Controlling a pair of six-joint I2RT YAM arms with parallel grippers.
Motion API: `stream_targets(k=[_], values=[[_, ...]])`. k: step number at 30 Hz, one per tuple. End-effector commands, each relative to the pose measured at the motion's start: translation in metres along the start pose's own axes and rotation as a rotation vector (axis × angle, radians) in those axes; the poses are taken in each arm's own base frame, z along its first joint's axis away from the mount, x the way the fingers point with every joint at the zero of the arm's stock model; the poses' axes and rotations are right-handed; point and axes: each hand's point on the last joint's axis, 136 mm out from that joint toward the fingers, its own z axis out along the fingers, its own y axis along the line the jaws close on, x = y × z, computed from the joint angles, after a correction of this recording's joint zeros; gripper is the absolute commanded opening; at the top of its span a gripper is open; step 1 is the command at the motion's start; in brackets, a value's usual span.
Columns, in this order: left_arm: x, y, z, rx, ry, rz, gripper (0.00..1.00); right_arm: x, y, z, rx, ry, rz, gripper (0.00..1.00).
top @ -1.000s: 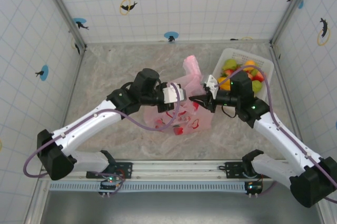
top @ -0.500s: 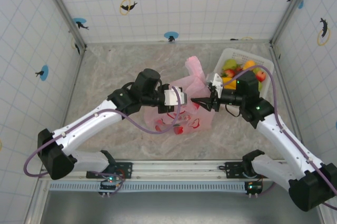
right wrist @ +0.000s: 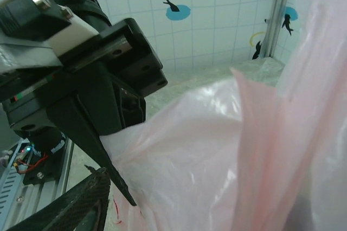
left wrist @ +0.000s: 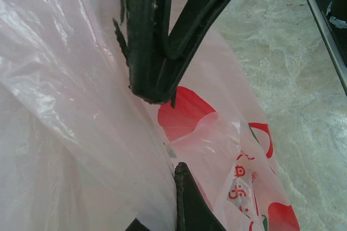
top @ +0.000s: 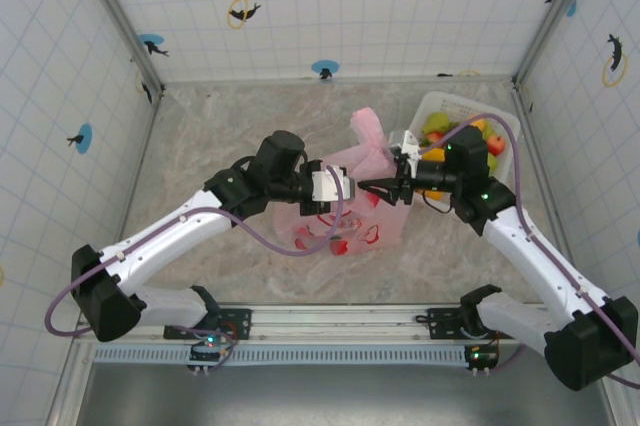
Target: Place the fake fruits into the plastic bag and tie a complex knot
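The plastic bag sits in the middle of the table. Its mouth is held up by my left pincer, which is clamped tight on a fold of the pink rim. That arm has not shifted in the last second.

The change is on my right side. A second ago my right pincer hung over the bag's mouth with its jaws narrower. Now they stand apart with nothing between them, and the wrist has risen a little. I read that as getting ready for a new grip on the bag, with the arm staying beside it.

I cannot confirm any fruit in the bag. Red shapes show through the film, but in my left wrist view they look like print on the bag, so I cannot tell what lies inside.

The white basket stands at the far right, just beside the bag. It has fake fruits left in it, green, orange and red among them, so the loading is unfinished. One handle stands loose above the bag, untied; the tying comes later.
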Motion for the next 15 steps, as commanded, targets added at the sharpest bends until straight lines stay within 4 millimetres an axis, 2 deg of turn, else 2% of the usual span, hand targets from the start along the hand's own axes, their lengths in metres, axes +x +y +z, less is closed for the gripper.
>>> stream_targets(k=[1, 4, 7, 10, 12, 15], values=[[-0.002, -0.004, 0.001, 0.018, -0.005, 0.017, 0.00, -0.032, 0.006, -0.002, -0.023, -0.071, -0.070, 0.61], [-0.004, -0.002, 0.000, 0.010, -0.013, 0.011, 0.00, -0.033, 0.006, -0.002, -0.018, -0.071, -0.069, 0.44], [-0.006, 0.001, -0.006, -0.005, -0.037, -0.005, 0.11, -0.033, 0.007, -0.002, -0.018, -0.072, -0.066, 0.23], [-0.009, 0.013, -0.022, -0.049, -0.087, -0.049, 0.37, -0.033, 0.008, -0.002, -0.016, -0.072, -0.069, 0.09], [-0.008, 0.021, -0.036, -0.091, -0.130, -0.077, 0.55, -0.033, 0.008, -0.001, -0.017, -0.071, -0.067, 0.06], [-0.007, 0.032, -0.055, -0.159, -0.194, -0.102, 0.68, -0.032, 0.008, -0.001, -0.013, -0.069, -0.067, 0.03]])
